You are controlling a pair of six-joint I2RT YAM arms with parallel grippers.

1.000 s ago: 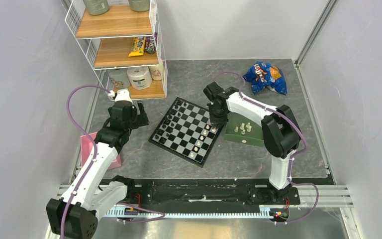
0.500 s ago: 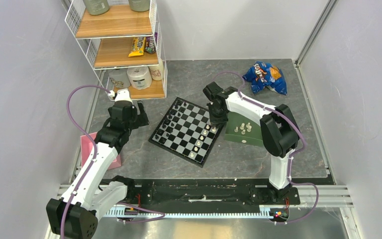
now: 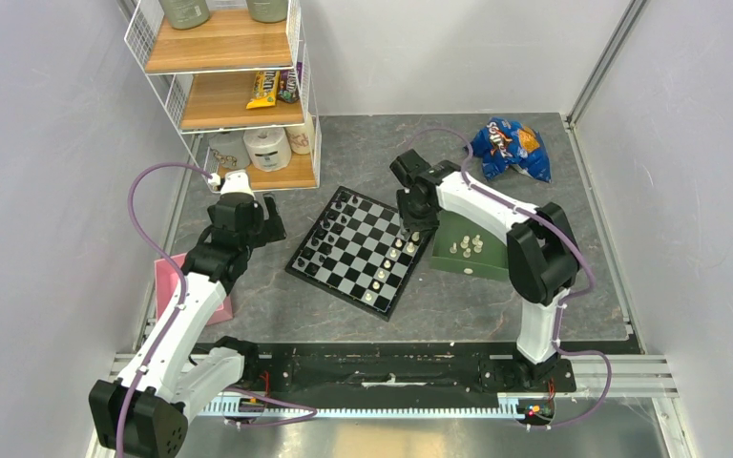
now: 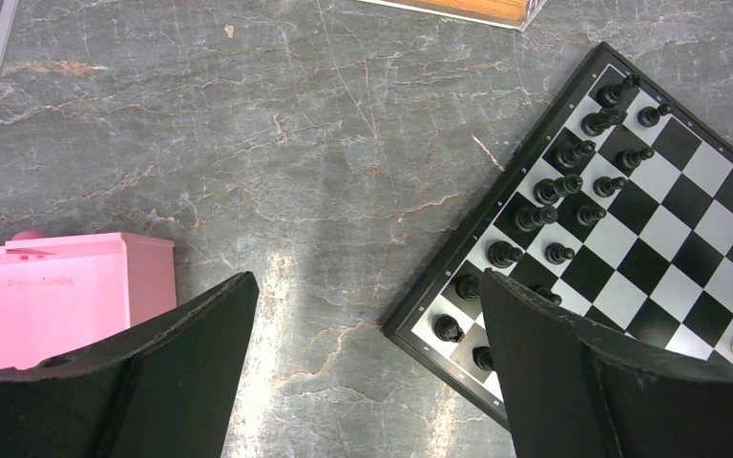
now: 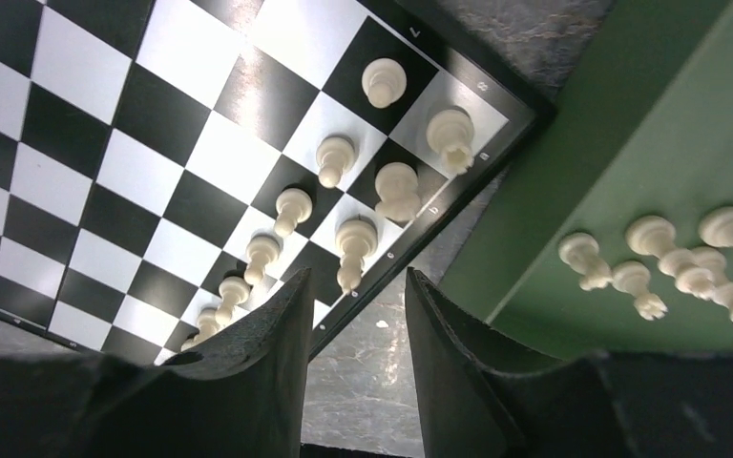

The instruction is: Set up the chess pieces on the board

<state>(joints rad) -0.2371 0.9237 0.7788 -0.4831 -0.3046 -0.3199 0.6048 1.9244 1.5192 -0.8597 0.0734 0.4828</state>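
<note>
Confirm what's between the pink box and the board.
Bare grey tabletop only; left wrist view shows nothing between the pink box and the board.

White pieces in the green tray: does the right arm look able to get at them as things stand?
Probably yes. The right tool hangs over the board edge right beside the tray, jaws parted, and nothing covers the pieces lying there.

Chess pieces line both board edges; middle squares free.
</note>
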